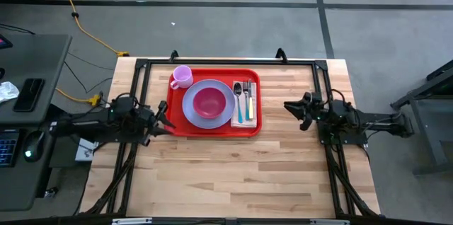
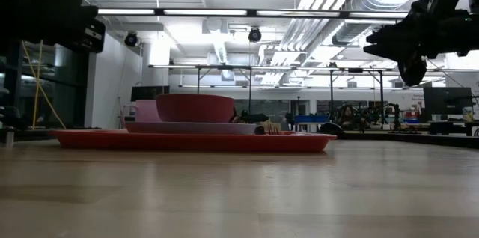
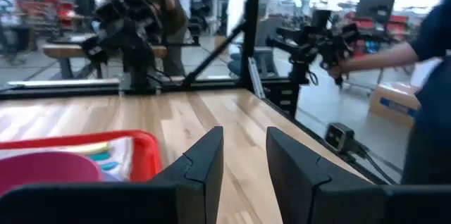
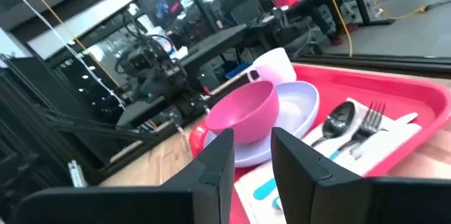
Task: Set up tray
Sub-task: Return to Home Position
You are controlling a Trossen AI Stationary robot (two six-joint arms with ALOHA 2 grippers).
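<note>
Tray (image 1: 212,132): red, flat, low rim. Lies on the wood table (image 1: 233,175), toward 12 o'clock from the table's middle in the high view.

Contents:
- Lavender plate (image 1: 188,105) at tray centre, with a pink bowl (image 1: 209,102) sitting in the middle of it.
- Pale pink cup (image 1: 182,76) in the 10 o'clock corner, just beside the plate's edge.
- White napkin (image 1: 235,117) along the 3 o'clock side, lengthwise. Cutlery lies on it side by side. The right wrist view shows a spoon (image 4: 340,120) and next to it a fork (image 4: 372,118).

Arms:
- Left claw (image 1: 164,121) is at the tray's 8 o'clock corner, just beside the rim. Its fingers are spread a little, with nothing between them.
- Right claw (image 1: 290,107) is at 3 o'clock of the tray, apart from it and pointing at it. It is also slightly spread and carries nothing.
- The low view has both arms held up off the table top.

Surroundings:
- Black frame rail (image 1: 226,61) runs along the table's 12 o'clock edge, behind the tray.
- Yellow cable (image 1: 78,16) lies on the floor toward 10 o'clock.
- In the left wrist view, a person's dark sleeve (image 3: 430,76) shows in the room beyond the table.
- Nothing lies on the bare wood toward 6 o'clock.
</note>
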